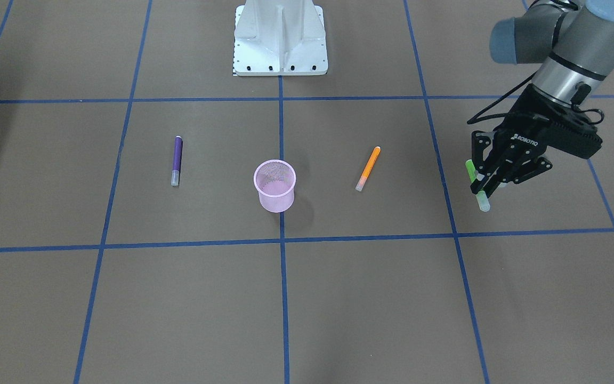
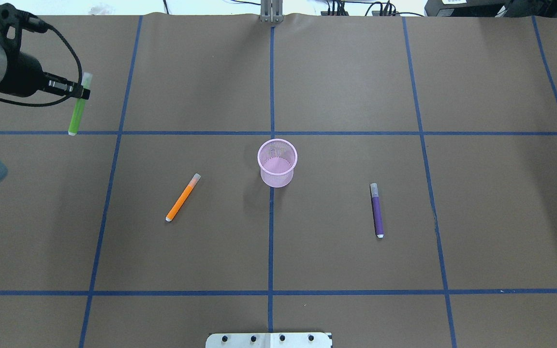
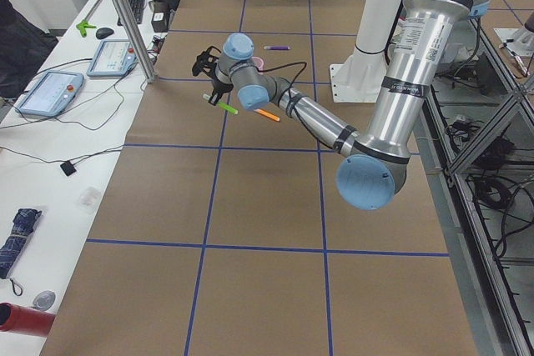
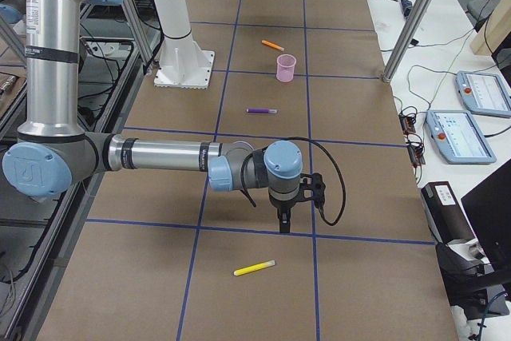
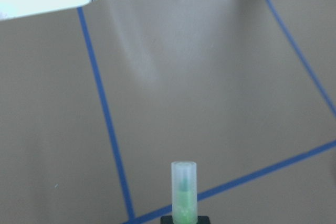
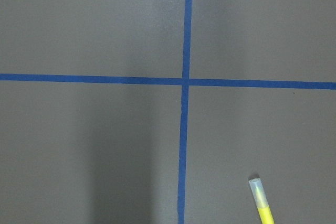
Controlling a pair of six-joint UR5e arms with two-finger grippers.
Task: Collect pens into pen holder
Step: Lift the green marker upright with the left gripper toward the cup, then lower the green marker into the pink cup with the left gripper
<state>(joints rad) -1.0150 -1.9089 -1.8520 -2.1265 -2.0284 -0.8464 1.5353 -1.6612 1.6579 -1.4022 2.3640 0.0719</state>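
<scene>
Brown paper (image 1: 339,298) lay beneath the left gripper (image 1: 482,184), which pinched a green pen (image 2: 77,112). The carry to the pen holder (image 1: 276,198), well apart, seemed next. I could not tell how far the right gripper (image 4: 284,227) was open.

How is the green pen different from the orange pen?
The green pen is bright green; the orange pen is orange. The green pen is pinched in the left claw, held off the table; the orange pen lies flat on it, touched by nothing. The orange pen is closer to the pink pen holder; the green pen is much farther away. Both are slim with pale see-through caps, and neither is in the holder yet.
</scene>
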